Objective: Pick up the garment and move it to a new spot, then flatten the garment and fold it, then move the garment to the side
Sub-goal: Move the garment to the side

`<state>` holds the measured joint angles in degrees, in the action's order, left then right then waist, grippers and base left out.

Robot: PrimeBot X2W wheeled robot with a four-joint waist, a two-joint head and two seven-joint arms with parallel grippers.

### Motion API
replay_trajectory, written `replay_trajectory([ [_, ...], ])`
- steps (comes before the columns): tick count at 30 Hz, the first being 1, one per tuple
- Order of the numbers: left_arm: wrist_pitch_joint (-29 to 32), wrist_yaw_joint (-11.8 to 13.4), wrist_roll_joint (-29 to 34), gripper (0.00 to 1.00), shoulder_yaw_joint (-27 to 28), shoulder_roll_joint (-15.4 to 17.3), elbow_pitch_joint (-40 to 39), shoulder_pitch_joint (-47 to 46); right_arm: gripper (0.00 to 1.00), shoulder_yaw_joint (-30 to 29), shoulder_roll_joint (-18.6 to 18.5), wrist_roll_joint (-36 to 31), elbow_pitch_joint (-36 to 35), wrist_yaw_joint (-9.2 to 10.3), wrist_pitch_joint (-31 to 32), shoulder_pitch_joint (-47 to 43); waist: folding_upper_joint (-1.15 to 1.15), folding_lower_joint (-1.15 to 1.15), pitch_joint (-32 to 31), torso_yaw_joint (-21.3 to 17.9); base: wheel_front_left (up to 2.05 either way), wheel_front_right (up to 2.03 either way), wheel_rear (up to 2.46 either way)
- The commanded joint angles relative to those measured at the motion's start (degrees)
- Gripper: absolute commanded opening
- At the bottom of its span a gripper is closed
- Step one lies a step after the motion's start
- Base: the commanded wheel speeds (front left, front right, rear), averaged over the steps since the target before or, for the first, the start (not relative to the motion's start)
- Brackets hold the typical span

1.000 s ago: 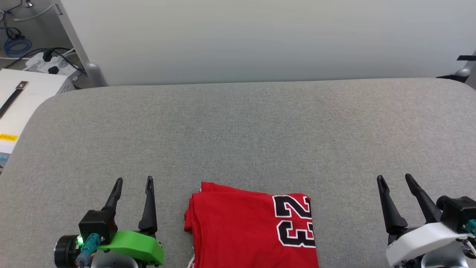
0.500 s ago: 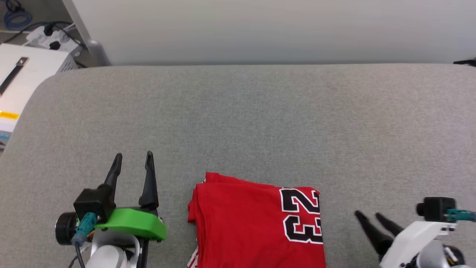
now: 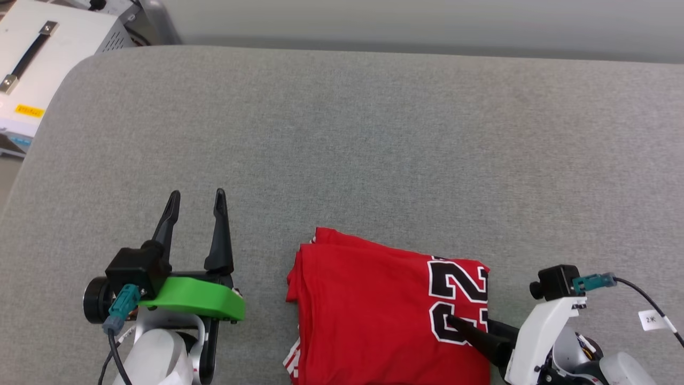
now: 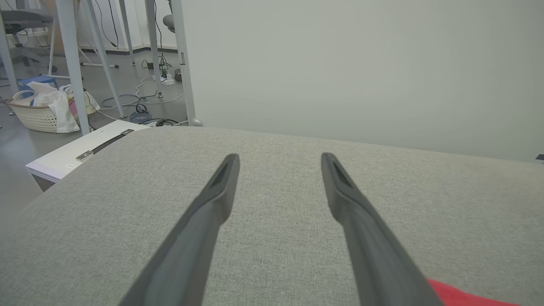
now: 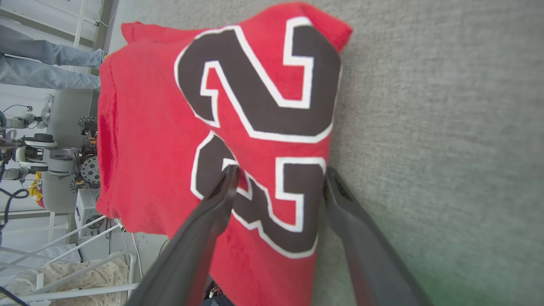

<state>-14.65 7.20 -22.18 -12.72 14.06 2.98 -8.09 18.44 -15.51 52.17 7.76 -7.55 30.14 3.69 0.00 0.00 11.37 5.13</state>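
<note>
Head view: I see the folded red shirt (image 3: 368, 310) on the grey woven surface (image 3: 374, 133), left pincer (image 3: 196, 192) spread beside it. Right wrist view adds: right pincer (image 5: 280, 170) spread over the shirt's edge at black 23.

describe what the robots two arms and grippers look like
Both have two long, dark, tapering fingers. The left gripper has a bright green cover, the right gripper a white cover. Each carries a small black camera block with a teal plug. The right one's dark cable bears a white tag.
</note>
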Motion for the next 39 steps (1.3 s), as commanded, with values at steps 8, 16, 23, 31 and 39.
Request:
replay_trajectory([
  [8,-0.34,-1.92,2.88,1.00,1.54,-2.45,0.57,-2.24,0.00,3.79,-0.56,2.65,4.55,0.06,2.22,2.99,0.00,0.00,2.43,2.08,0.00,0.00,0.00],
  [16,-0.35,-3.06,4.30,1.00,3.64,-3.20,1.82,-0.45,0.00,5.25,-3.16,1.40,2.74,0.06,0.33,4.56,0.00,0.00,-1.01,0.38,0.00,0.00,0.00],
  [23,-0.35,-3.75,5.19,1.00,5.13,-2.95,1.81,1.37,0.00,5.42,-7.62,-2.84,-0.08,0.06,1.60,6.02,0.00,0.00,-3.66,-4.85,0.00,0.00,0.00],
  [31,-0.35,-3.96,6.24,1.00,5.32,-2.86,0.75,2.89,0.00,1.80,-11.76,-7.52,-1.32,0.06,4.06,5.78,0.00,0.00,-3.70,-15.16,0.00,0.00,0.00],
  [39,0.85,-3.52,7.68,1.00,5.63,-0.72,-2.15,0.30,0.00,1.82,-11.94,-8.11,-1.95,0.06,3.84,12.16,0.00,0.00,2.73,-27.15,0.00,0.00,0.00],
])
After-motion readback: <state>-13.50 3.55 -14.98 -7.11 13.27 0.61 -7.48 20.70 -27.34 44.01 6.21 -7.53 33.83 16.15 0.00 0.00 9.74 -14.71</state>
